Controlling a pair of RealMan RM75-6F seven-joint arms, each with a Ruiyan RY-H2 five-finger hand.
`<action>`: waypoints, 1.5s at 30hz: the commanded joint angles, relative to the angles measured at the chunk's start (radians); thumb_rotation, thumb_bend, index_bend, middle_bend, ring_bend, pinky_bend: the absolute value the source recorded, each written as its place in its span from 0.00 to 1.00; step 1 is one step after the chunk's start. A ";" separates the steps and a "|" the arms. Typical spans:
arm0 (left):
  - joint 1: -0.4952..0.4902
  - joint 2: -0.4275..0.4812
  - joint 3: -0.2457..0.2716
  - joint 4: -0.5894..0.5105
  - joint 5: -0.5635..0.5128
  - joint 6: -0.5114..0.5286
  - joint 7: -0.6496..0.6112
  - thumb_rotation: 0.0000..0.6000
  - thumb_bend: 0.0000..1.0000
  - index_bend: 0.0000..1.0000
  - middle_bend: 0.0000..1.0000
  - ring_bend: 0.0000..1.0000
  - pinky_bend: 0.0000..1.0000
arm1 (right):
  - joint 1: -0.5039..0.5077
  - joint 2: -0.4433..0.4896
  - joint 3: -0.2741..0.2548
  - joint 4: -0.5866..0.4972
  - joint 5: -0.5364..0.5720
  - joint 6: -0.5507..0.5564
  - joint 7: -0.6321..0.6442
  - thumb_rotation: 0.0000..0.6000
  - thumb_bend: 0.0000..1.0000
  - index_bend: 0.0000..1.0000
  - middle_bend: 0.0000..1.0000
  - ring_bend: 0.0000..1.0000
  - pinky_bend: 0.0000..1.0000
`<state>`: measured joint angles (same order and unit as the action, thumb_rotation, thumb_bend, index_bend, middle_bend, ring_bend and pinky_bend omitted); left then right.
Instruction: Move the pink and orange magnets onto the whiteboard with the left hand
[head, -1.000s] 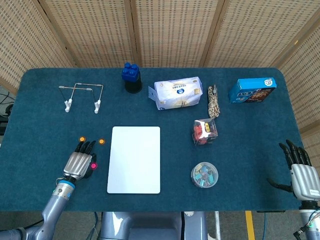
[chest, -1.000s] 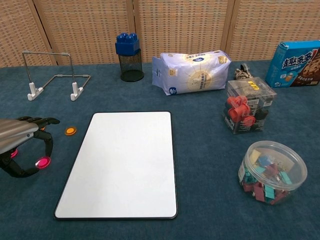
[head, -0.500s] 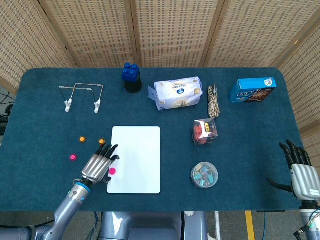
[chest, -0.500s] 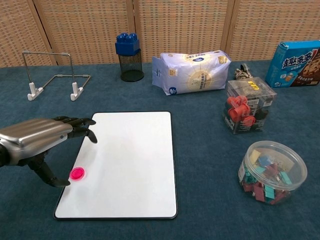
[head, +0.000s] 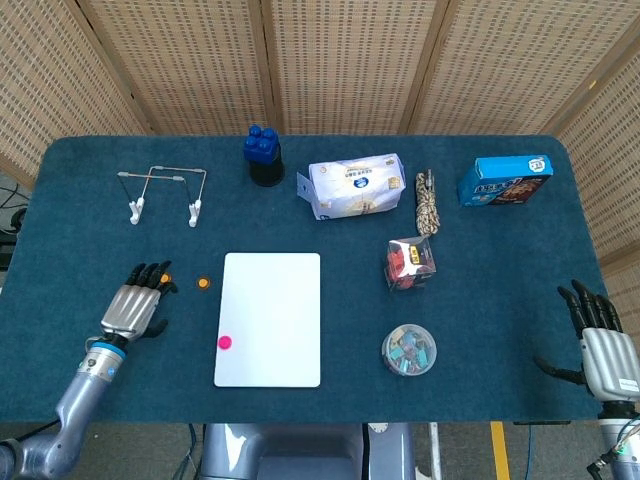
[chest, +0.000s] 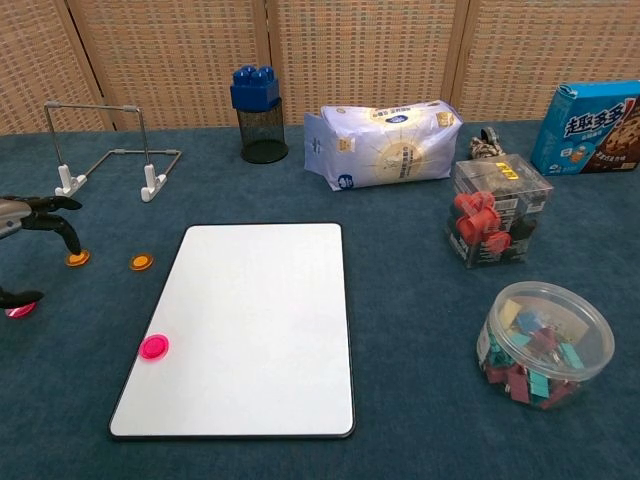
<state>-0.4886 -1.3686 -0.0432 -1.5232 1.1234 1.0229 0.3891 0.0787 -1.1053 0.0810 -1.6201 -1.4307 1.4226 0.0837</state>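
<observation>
The table (head: 100, 230) carries a dark blue cloth across its whole top. The whiteboard (head: 270, 310) lies flat near the front edge, left of centre. A white bag (head: 355, 187) lies toward the rear edge at centre. A blue box (head: 505, 180) stands near the rear right corner. A wire stand (head: 162, 192) sits near the rear left corner. A black mesh cup topped with a blue block (head: 264, 155) stands at the rear edge, left of the bag. A clear box of red clips (head: 409, 263) sits right of the whiteboard, with a round tub of clips (head: 408, 349) in front of it, nearer the front edge. A coiled rope (head: 428, 200) lies between the bag and the blue box.

The left hand (head: 132, 310) hovers near the left edge, palm down, fingers spread, holding nothing. The right hand (head: 605, 345) hovers at the front right corner, fingers extended and apart, holding nothing.

One pink magnet (chest: 153, 347) lies on the whiteboard, close to its left edge and front left corner. A second pink magnet (chest: 18, 310) lies on the cloth under the left hand, partly hidden by the thumb. One orange magnet (chest: 141, 262) lies on the cloth just left of the whiteboard. A second orange magnet (chest: 77, 258) lies further left, at the fingertips (chest: 70, 238) of the left hand.
</observation>
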 joint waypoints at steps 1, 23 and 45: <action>0.000 0.004 -0.006 0.066 -0.016 -0.044 -0.056 1.00 0.32 0.30 0.00 0.00 0.00 | 0.000 0.000 0.000 0.000 0.002 -0.001 -0.002 1.00 0.16 0.00 0.00 0.00 0.00; 0.014 -0.032 0.014 0.193 0.019 -0.095 -0.159 1.00 0.31 0.36 0.00 0.00 0.00 | 0.001 0.000 0.002 -0.003 0.007 -0.003 -0.004 1.00 0.16 0.00 0.00 0.00 0.00; 0.014 -0.057 0.010 0.219 -0.023 -0.114 -0.113 1.00 0.32 0.40 0.00 0.00 0.00 | 0.001 0.001 0.003 -0.007 0.013 -0.006 -0.009 1.00 0.16 0.00 0.00 0.00 0.00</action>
<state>-0.4746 -1.4250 -0.0338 -1.3042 1.1004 0.9087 0.2762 0.0795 -1.1042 0.0838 -1.6270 -1.4179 1.4166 0.0742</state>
